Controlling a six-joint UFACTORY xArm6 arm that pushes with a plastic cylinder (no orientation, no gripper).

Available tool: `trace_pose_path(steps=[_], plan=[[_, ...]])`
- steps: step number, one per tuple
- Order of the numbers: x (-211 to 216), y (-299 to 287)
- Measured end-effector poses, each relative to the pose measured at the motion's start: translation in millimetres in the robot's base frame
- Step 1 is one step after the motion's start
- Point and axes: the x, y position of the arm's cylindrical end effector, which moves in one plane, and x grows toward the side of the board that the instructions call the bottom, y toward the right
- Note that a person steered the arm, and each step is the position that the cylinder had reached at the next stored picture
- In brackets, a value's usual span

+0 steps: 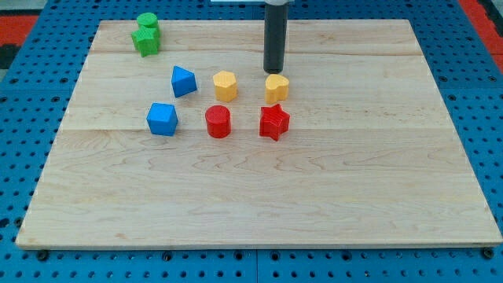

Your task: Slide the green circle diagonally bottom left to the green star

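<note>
The green circle [147, 22] sits at the view's top left of the wooden board [259, 189]. The green star [145, 41] lies just below it, and the two touch. My tip [273, 71] is far to their right, near the top middle of the board. It stands just above a yellow block [277, 88] and is apart from both green blocks.
A blue block [183, 81] and a yellow hexagon [225, 85] lie in a row with the other yellow block. Below them sit a blue cube [162, 119], a red cylinder [218, 122] and a red star [274, 122].
</note>
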Motion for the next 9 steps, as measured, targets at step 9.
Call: trace_pose_path(steps=[9], plan=[[-111.7,35.4]])
